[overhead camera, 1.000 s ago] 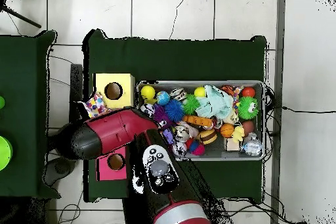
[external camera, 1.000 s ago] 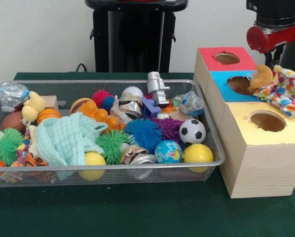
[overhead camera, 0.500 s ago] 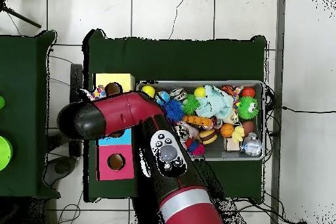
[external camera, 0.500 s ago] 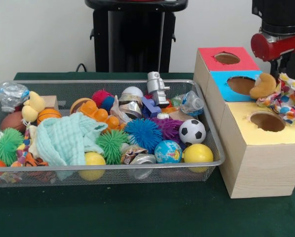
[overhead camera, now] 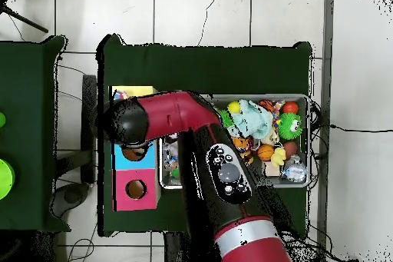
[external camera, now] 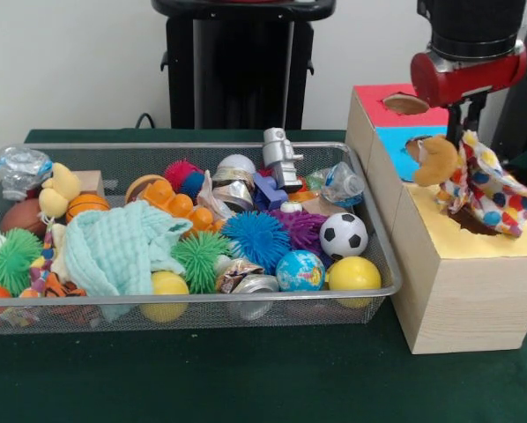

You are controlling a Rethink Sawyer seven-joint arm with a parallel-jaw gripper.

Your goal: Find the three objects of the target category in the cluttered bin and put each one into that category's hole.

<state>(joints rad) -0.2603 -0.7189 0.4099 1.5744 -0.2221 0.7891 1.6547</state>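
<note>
Front view: the gripper (external camera: 464, 148) is clamping a polka-dot cloth toy with a tan plush head (external camera: 475, 176), and it's now dangling right over the yellow-topped wooden box (external camera: 466, 282), having slid over from the blue box (external camera: 403, 148) at 12 o'clock. Looks like the drop is close. Plenty of air around it; the wire mesh bin (external camera: 184, 304) is sitting well clear at 9 o'clock.

Overhead view: the red arm (overhead camera: 165, 117) is covering most of the yellow box, so the toy's mostly hidden.
</note>
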